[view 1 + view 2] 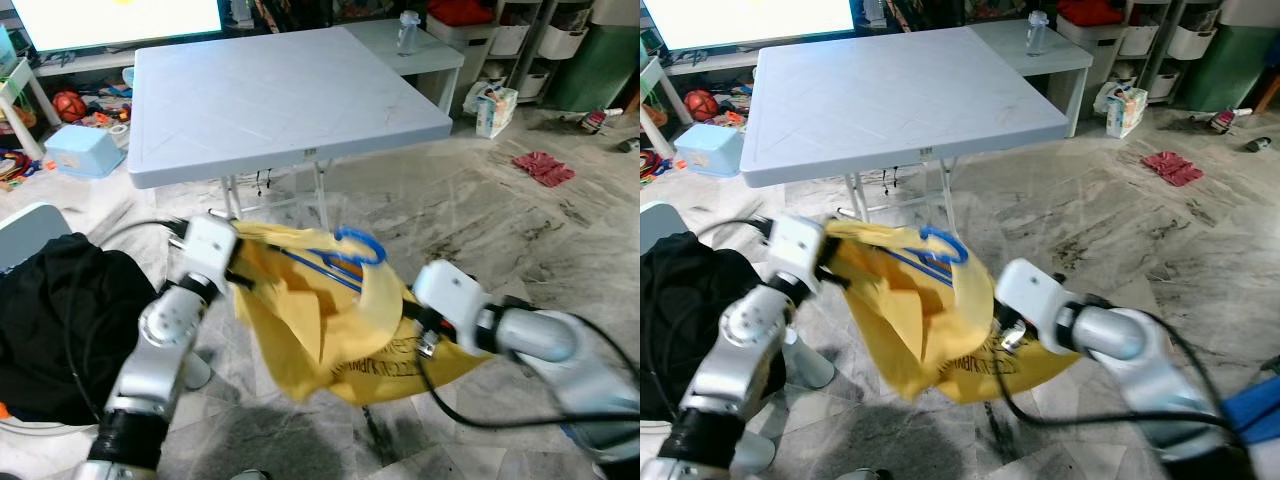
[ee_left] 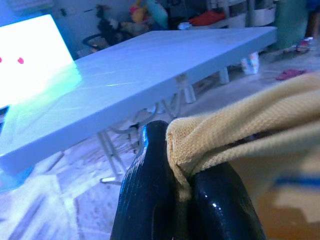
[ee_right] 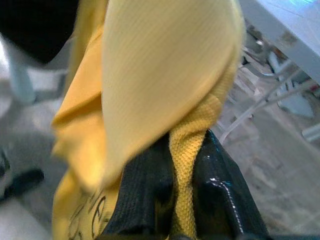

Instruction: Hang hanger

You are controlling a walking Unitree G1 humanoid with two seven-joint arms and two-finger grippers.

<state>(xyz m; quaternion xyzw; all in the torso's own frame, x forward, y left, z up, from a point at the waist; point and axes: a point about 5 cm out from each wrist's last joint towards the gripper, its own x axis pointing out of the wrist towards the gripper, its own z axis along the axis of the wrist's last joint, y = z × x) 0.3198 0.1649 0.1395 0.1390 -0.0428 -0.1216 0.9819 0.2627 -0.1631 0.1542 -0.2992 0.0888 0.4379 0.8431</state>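
We see our silver left arm rising from the lower left of the head view, its left gripper (image 2: 182, 187) pinched tight on a fold of yellow knit cloth (image 1: 330, 320). Our silver right arm reaches in from the lower right, its right gripper (image 3: 182, 200) likewise clamped on that cloth.

A white folding table (image 1: 280, 95) stands on the far side of the marble floor (image 1: 520, 240), with a lower white table (image 1: 425, 45) just beyond its right corner carrying a clear bottle (image 1: 407, 30). A bright screen (image 1: 120, 20) glows at the far left. Below it lie toys, a light blue tub (image 1: 83, 150) and an orange ball (image 1: 68, 103). A dark garment (image 1: 60, 320) is heaped at the near left. To the right, a red cloth (image 1: 543, 167) lies on the floor, with a small carton (image 1: 495, 110) beyond it.
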